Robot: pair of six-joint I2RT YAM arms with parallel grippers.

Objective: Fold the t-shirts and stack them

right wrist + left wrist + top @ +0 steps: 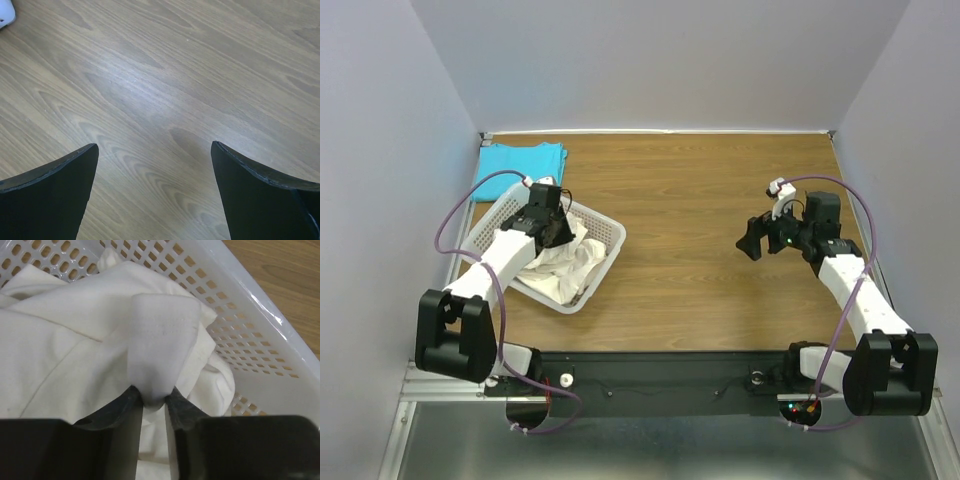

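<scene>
- My left gripper (154, 401) is down in the basket (260, 335), jaws clamped on a raised fold of the cream-white shirt (75, 340). The cloth bulges up between the fingers, so I call that a grip.
- The rest of that shirt lies crumpled inside the basket, on the left side of the table (720, 190).
- The turquoise shirt (523, 160) sits flat at the far left corner, just beyond the basket, and looks folded to me.
- Step in hand, as I read it: getting the cream-white shirt out of the basket so it can be folded.
- The next move calls for a lift high enough for the cloth to clear the mesh wall, then a carry to the open wood in the middle.
- I only have one fold, so the trailing cloth may snag the rim and drag the light basket along.
- My right gripper (155, 165) hovers over bare wood, jaws wide apart, holding nothing, well apart from the basket.
- The surface is wood-grain laminate, and plain pale walls (670, 60) close in three sides.
</scene>
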